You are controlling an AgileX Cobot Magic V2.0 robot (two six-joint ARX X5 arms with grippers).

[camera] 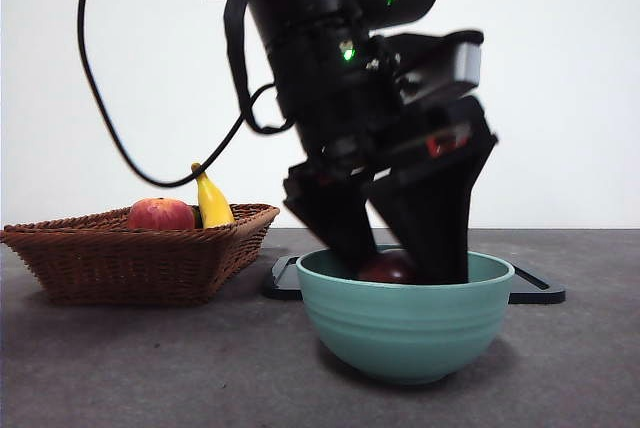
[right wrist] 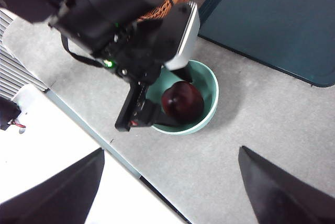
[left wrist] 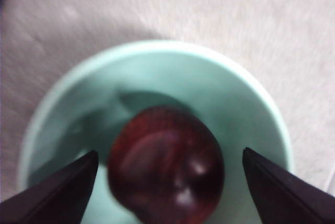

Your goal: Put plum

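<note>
Maroon glossy plum [left wrist: 166, 165] in bowl [left wrist: 157, 72] | left gripper [left wrist: 167, 182] wide, astride | right gripper [right wrist: 170, 182] wide

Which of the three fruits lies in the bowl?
The plum, dark maroon, between the left gripper's open jaws. The red apple and banana are in the basket.

Front cam sits low, about level with the surface [camera: 120, 368], looking straight across with the green bowl [camera: 405, 323] right up close. Left wrist cam stares straight down into that bowl [left wrist: 63, 103] from very near, pretty blurry. Right wrist cam hangs much higher, looking down on the bowl [right wrist: 209, 85] too, so all three share it.
</note>
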